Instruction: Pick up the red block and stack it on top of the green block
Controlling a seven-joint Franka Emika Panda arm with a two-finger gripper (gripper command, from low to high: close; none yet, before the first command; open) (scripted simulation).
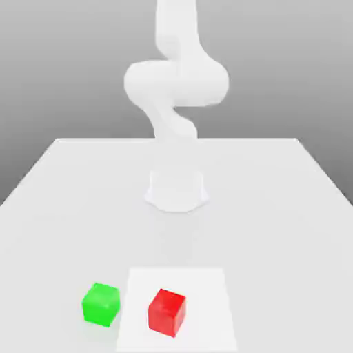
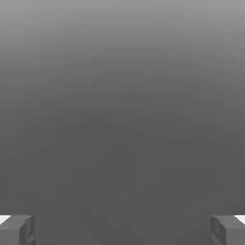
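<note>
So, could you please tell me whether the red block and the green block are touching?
Apart: the exterior view shows a strip of surface between the red block and the green block.

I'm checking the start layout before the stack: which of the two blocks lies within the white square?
The red block. It rests inside the white square, while the green block sits just outside it, toward the exterior view's left.

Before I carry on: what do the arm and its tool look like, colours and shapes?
The arm is plain white, with smooth, rounded, bulging segments and a flared base; I make out no cables or markings on it. The tool has two blocky, square-edged dark grey fingers, with something white beside each.
</note>
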